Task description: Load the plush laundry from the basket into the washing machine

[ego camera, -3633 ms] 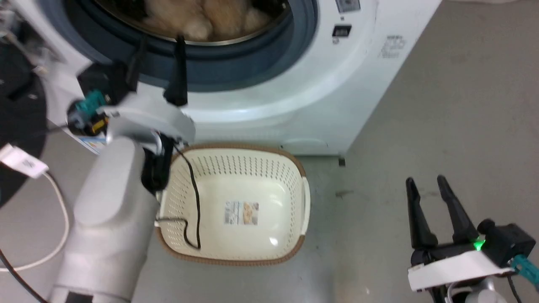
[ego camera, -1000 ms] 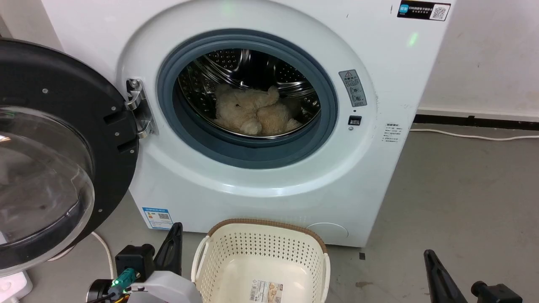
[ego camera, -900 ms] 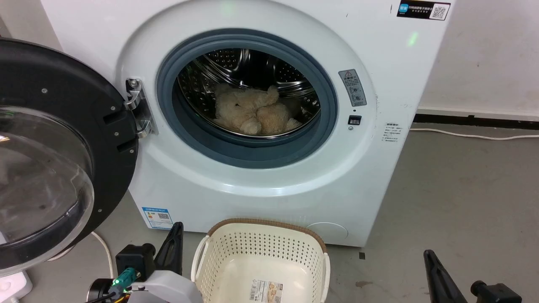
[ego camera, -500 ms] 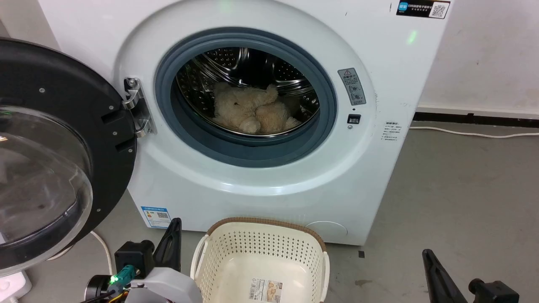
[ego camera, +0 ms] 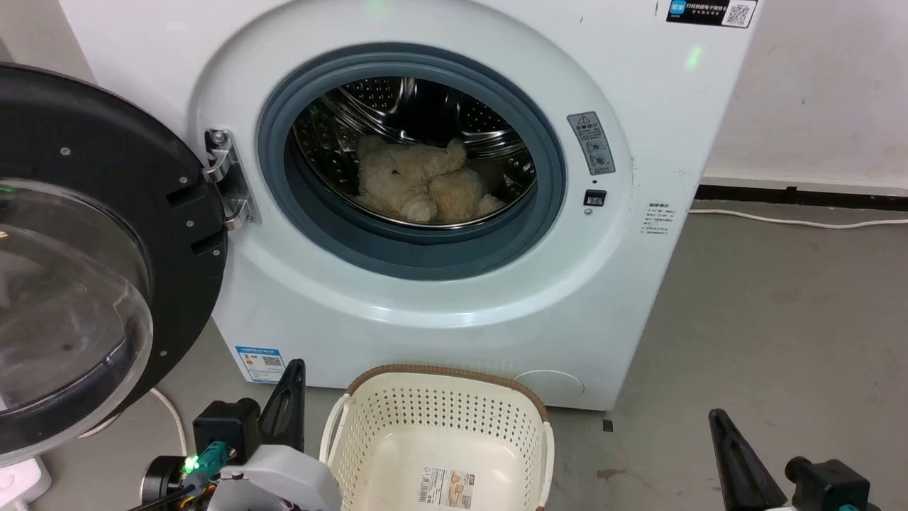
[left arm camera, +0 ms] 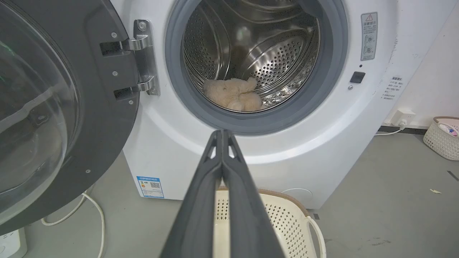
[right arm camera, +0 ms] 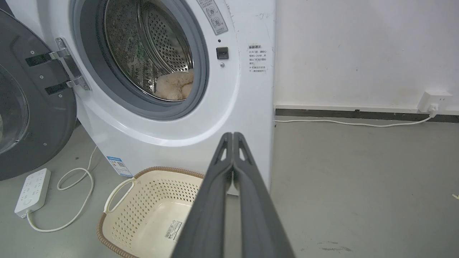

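Finds the left gripper [ego camera: 292, 372] drawn back from the grey rubber door seal [ego camera: 418, 259] to low beside the cream-white perforated plastic basket [ego camera: 440, 371] with brown woven-look rim, fingers [left arm camera: 204, 200] pressed together on nothing, like the right gripper [ego camera: 715, 419]. Counts loading as done, with the shaggy cream-beige plush toy [ego camera: 418, 184] lying in the shiny steel drum [ego camera: 397, 99] of the large white front-loading washing machine [ego camera: 440, 312] and only a paper label [ego camera: 447, 486] left in the basket. Leaves, at most, closing the black-framed glass door [ego camera: 106, 142].
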Available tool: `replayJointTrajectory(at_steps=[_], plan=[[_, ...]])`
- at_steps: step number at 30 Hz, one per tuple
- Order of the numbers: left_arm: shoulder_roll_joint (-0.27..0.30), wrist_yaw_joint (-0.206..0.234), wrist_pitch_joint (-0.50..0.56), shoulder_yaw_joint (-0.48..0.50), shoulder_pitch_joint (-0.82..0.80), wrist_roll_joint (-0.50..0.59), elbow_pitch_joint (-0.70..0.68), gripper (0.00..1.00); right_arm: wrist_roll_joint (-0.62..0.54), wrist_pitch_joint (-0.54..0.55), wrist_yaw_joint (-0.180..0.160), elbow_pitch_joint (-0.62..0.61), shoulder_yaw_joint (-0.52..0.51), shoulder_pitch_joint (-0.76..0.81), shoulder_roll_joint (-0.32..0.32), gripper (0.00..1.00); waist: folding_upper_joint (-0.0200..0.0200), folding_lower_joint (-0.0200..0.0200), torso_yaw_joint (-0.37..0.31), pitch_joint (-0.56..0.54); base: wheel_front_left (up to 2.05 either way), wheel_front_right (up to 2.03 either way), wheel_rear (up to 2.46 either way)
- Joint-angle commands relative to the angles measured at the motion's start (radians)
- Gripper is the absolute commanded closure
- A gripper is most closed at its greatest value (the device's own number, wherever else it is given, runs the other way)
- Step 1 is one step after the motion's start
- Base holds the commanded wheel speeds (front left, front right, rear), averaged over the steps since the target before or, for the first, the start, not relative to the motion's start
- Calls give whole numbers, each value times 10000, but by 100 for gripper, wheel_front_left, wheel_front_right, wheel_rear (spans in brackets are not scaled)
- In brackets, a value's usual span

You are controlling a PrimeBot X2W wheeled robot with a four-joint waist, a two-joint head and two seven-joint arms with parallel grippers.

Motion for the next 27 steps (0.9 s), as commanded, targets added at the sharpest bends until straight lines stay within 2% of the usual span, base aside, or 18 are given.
replayJointTrajectory(at_steps=[1,27], plan=[[-64,-71,58,114,162,155,-103,100,-88,55,-2,-96,5,-155,-1,100,0,0,-4,7,0,0,0],[-470,-363,386,735,291,999,-500,100,-471,588,-4,-394,12,-435,-1,100,0,-1,-69,119,0,0,0]])
